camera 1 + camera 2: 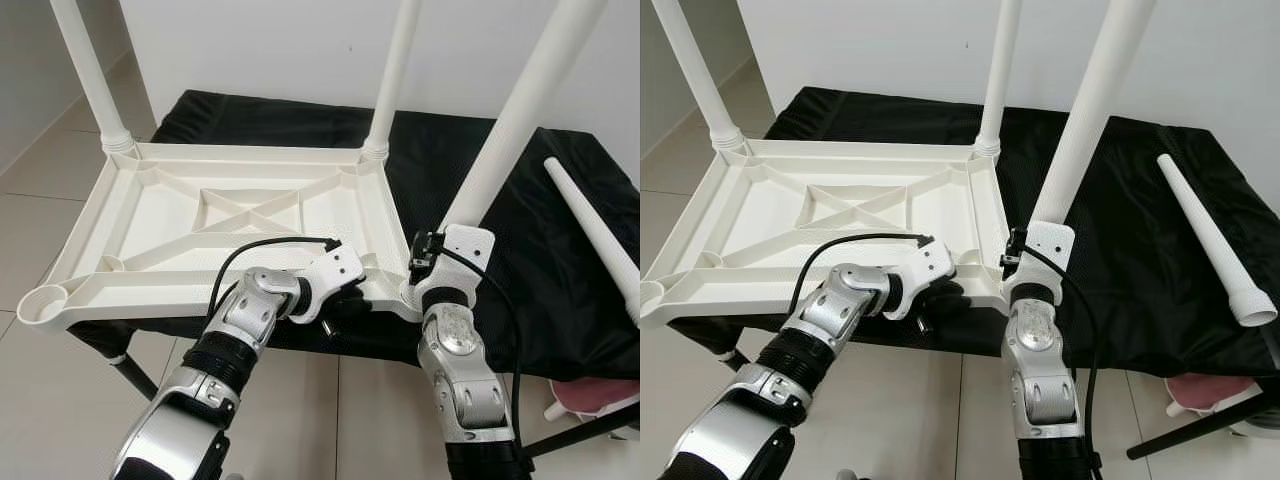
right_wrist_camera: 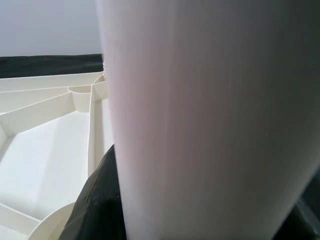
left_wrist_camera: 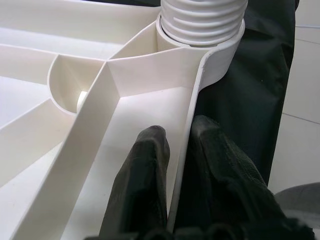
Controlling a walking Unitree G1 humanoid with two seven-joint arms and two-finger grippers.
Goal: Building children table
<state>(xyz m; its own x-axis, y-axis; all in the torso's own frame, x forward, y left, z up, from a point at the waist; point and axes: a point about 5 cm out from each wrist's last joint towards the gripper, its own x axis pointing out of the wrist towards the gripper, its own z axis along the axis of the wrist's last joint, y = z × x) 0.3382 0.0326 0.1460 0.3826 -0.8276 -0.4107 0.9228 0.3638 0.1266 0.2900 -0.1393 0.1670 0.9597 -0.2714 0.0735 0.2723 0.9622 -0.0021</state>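
Black-draped table [image 1: 540,260] is carrying the upturned white tabletop [image 1: 230,225]; left claw [image 3: 182,165] is pinching its rim, right claw [image 1: 425,285] is gripping the screwed-in leg [image 1: 520,110], a loose leg [image 1: 600,235] lying at three o'clock.

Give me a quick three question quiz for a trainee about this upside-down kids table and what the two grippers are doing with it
1. True or false: all four legs stand in the tabletop.
2. What does the left gripper clamp? A) the tabletop's rim B) the loose leg C) the black cloth
3. Which gripper holds the near-right leg?

Key:
1. False; three stand in it, one lies on the cloth.
2. A
3. The right gripper.
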